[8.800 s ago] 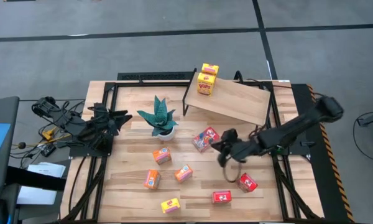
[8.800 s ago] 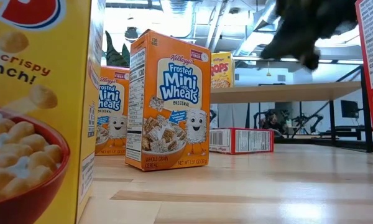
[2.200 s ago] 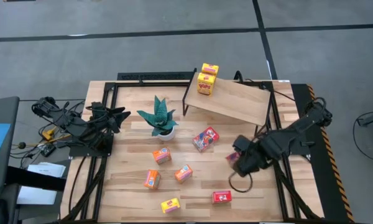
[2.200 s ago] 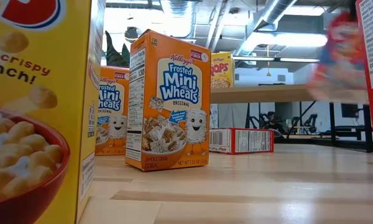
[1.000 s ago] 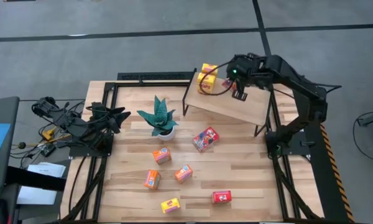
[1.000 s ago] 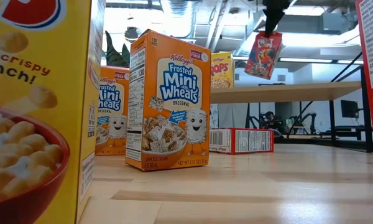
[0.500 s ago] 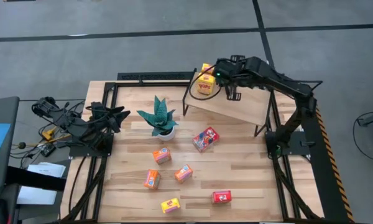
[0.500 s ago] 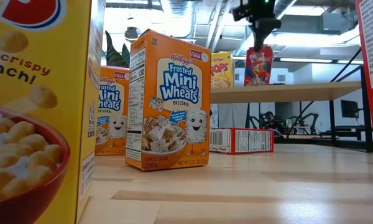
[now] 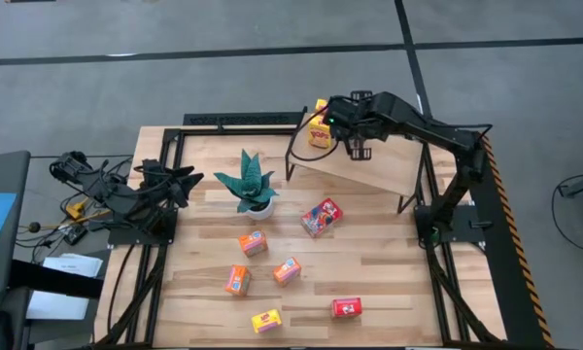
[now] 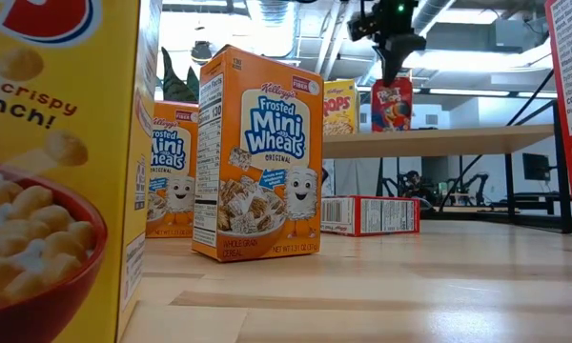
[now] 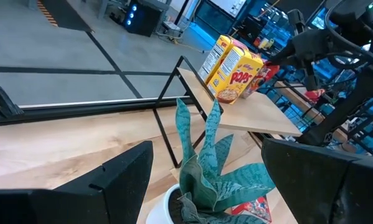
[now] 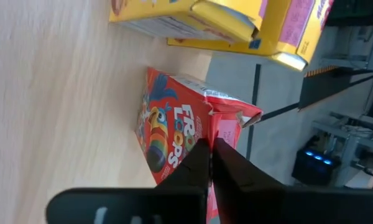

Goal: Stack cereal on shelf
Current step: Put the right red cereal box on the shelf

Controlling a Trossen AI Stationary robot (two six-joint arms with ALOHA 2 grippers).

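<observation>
Reaching over the shelf (image 9: 379, 160) with the right arm (image 9: 428, 126) and pinching the top flap of the red Froot Loops box (image 10: 392, 105) with the right jaws, pressed nearly together on the cardboard. Looking at that box standing upright on the shelf board, bottom resting on the wood, just beside the two yellow Corn Pops boxes (image 9: 320, 131) sitting at the shelf's far left corner. Not being able to tell whether it's actually touching them or just really close.

Parking the left arm (image 9: 160, 190) off at the left edge of the bench (image 9: 389, 282), with the left jaws spread wide, gripping nothing, and pointing toward the teal plant (image 9: 253, 185) in its white pot.

Leaving six boxes down on the bench:
- another red box (image 9: 321, 216) lying flat just in front of the shelf
- three orange Frosted Mini-Wheats boxes (image 9: 253, 243) standing in a loose cluster in front of the plant, none touching each other
- a lone yellow box (image 9: 266, 320) sitting near the front edge
- a small red box (image 9: 346, 308) sitting off to its right, well apart from everything else
</observation>
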